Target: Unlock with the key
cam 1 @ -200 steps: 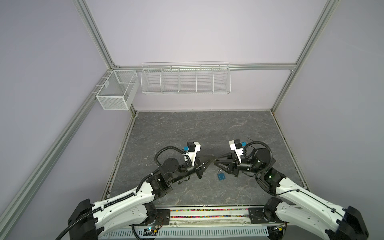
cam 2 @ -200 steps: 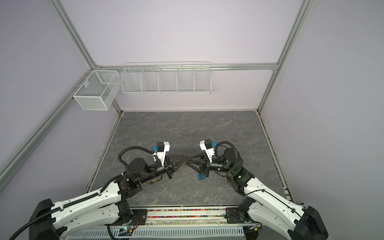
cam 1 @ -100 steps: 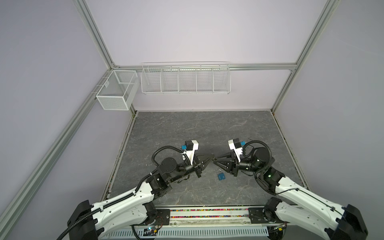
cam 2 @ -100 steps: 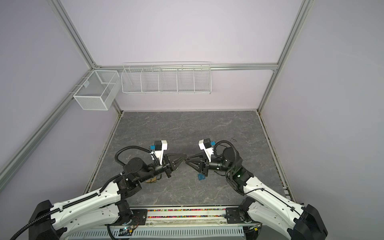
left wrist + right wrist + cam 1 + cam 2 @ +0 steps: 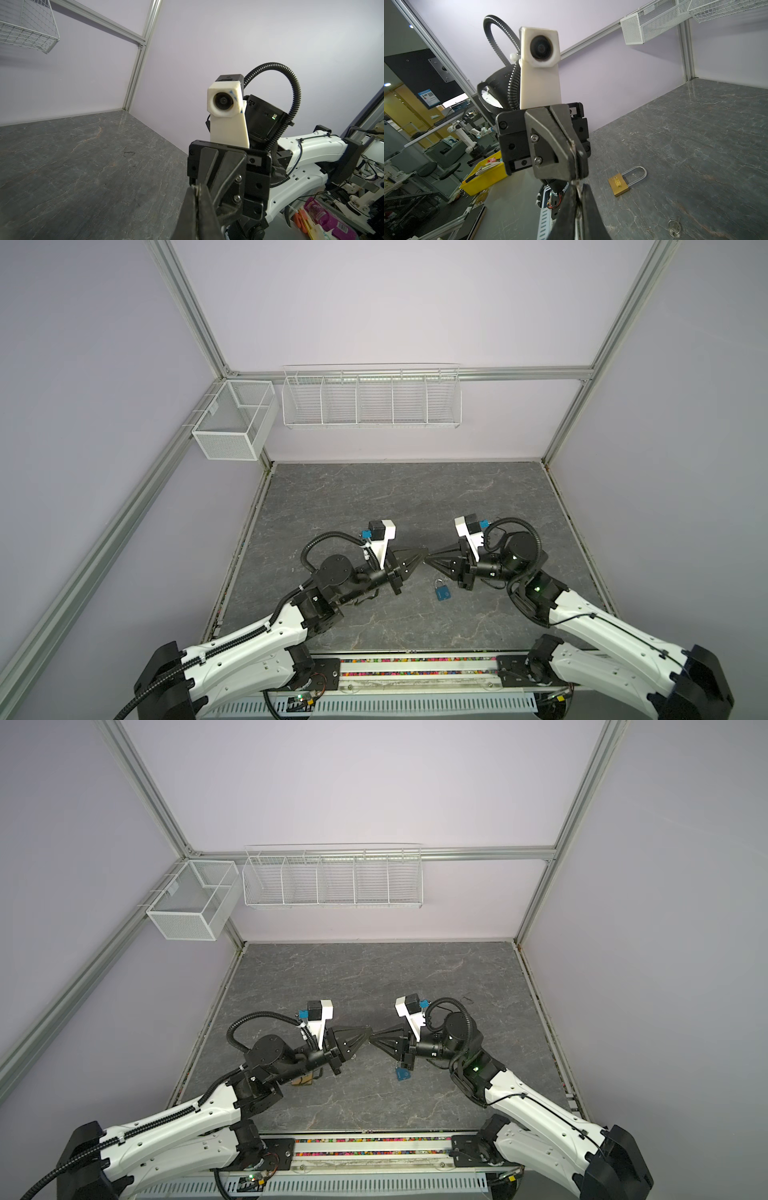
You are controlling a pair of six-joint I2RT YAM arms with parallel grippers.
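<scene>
My left gripper (image 5: 424,562) (image 5: 368,1038) and right gripper (image 5: 430,564) (image 5: 372,1041) meet tip to tip above the middle of the table in both top views. In the left wrist view the left gripper (image 5: 196,187) is shut on a thin metal key (image 5: 196,189). The right wrist view shows the right gripper (image 5: 577,188) shut on the same key (image 5: 576,184), just below the left gripper's fingertips (image 5: 572,158). A blue padlock (image 5: 443,593) (image 5: 402,1074) lies flat on the table under the right gripper. A brass padlock (image 5: 618,185) lies under the left arm.
A metal ring (image 5: 673,228) with a small piece on it lies on the table near the right gripper. White wire baskets (image 5: 371,397) (image 5: 232,423) hang on the back and left walls. The dark stone table (image 5: 407,497) stretches away behind both arms.
The right gripper's jaws have closed onto the key at the left gripper's tip. Both arms have edged upward with their tips still together.
</scene>
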